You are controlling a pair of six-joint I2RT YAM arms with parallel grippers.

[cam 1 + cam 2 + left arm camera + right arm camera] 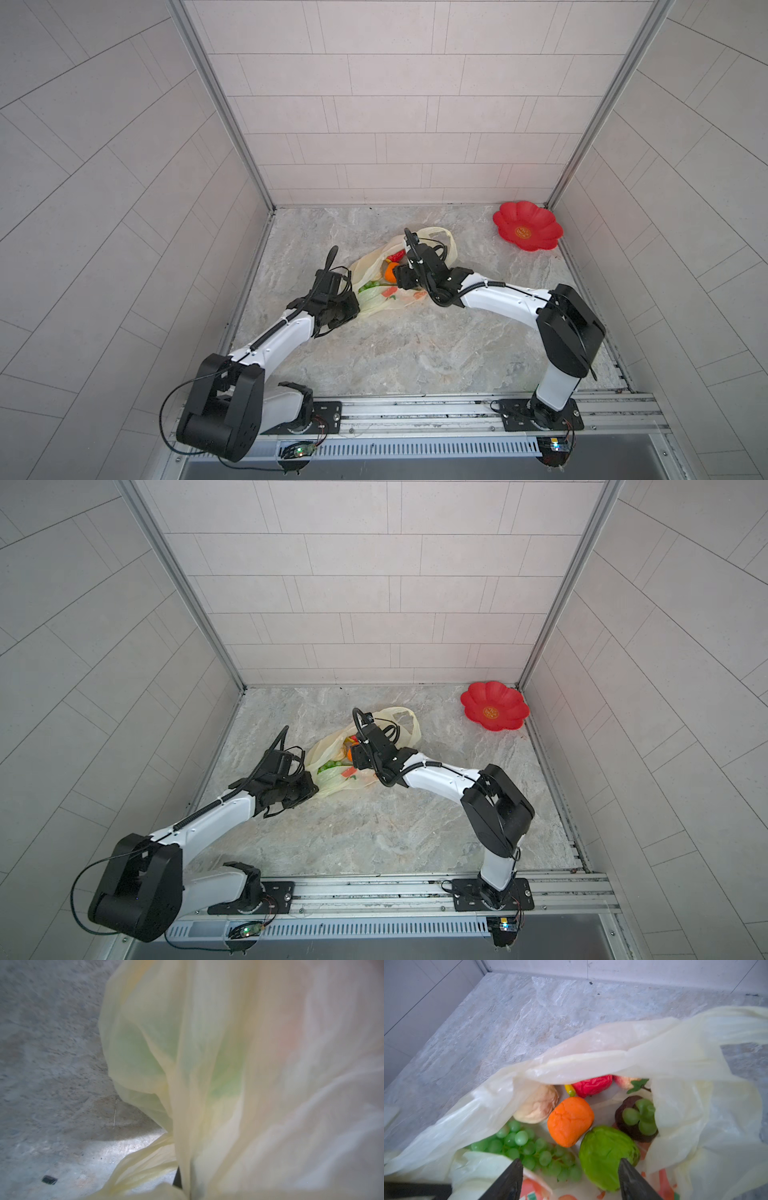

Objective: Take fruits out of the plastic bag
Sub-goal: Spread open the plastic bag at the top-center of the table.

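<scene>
Plastic bag is laid mid-frame on the marble surface in both top views. Orange, grape bunch and mangosteen are seen inside. Left end effector is clamped on the bag's lower-left corner. Right end effector is held open over the bag mouth.
</scene>
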